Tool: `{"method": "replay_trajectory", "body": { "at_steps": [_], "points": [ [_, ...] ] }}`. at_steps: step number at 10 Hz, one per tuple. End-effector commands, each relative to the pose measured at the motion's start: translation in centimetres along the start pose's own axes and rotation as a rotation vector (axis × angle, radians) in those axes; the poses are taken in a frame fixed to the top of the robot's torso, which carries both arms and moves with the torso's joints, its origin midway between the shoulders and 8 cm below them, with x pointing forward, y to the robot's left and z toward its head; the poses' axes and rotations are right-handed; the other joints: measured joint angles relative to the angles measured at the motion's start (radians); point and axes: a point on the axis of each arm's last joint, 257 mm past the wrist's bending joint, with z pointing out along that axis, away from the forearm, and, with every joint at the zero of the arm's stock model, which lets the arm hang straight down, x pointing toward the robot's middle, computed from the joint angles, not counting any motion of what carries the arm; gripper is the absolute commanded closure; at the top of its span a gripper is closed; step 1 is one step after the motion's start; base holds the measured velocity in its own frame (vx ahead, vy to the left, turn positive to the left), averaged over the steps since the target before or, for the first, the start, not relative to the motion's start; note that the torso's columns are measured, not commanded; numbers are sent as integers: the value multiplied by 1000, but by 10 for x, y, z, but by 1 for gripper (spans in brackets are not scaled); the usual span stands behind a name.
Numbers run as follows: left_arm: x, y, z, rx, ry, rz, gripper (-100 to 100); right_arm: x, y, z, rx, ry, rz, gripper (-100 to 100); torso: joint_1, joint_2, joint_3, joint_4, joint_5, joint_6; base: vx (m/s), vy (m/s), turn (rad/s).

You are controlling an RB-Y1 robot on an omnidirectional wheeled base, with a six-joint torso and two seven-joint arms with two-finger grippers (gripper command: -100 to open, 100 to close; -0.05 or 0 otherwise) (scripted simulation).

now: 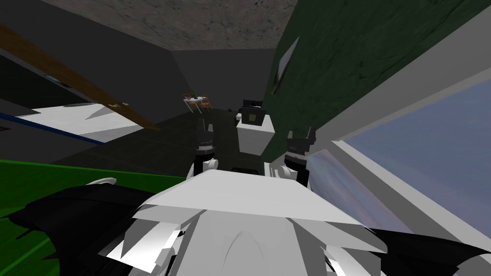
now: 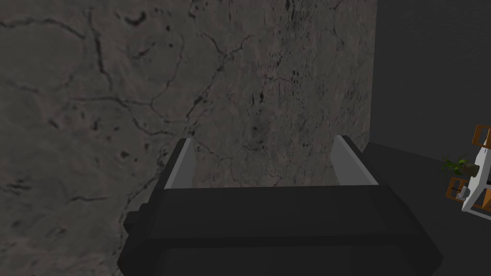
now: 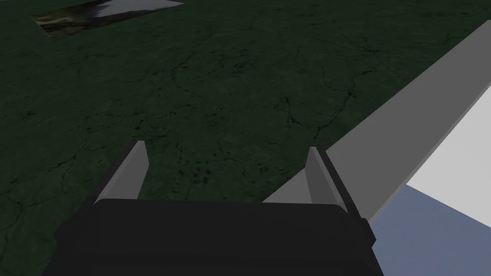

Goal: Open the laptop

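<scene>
A small dark laptop-like thing [image 1: 252, 116] lies on a white block-shaped cabinet [image 1: 255, 136] ahead of me, against the dark green wall; whether its lid is up is too small to tell. My left gripper [image 1: 204, 126] is raised to the left of the cabinet and short of it. In the left wrist view the left gripper [image 2: 263, 141] is open with nothing between its fingers. My right gripper [image 1: 307, 135] is held up to the right of the cabinet, close to the green wall. The right gripper [image 3: 226, 146] also stands open and holds nothing.
A dark shape [image 1: 252, 103] stands behind the cabinet. A small white table with orange chairs and a plant [image 1: 196, 101] is farther back on the dark floor. A large window [image 1: 422, 158] runs along my right. A green surface [image 1: 29, 191] lies at my left.
</scene>
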Motion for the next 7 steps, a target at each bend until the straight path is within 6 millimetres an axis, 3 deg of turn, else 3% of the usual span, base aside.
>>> {"method": "replay_trajectory", "body": {
  "at_steps": [1,7],
  "points": [
    [0,0,0,0,0,0,0,0,0,0,0,0,0,0,0,40,-82,41,0,0,0,0,0],
    [0,0,0,0,0,0,0,0,0,0,0,0,0,0,0,470,-939,470,0,0,0,0,0]
  ]
}}
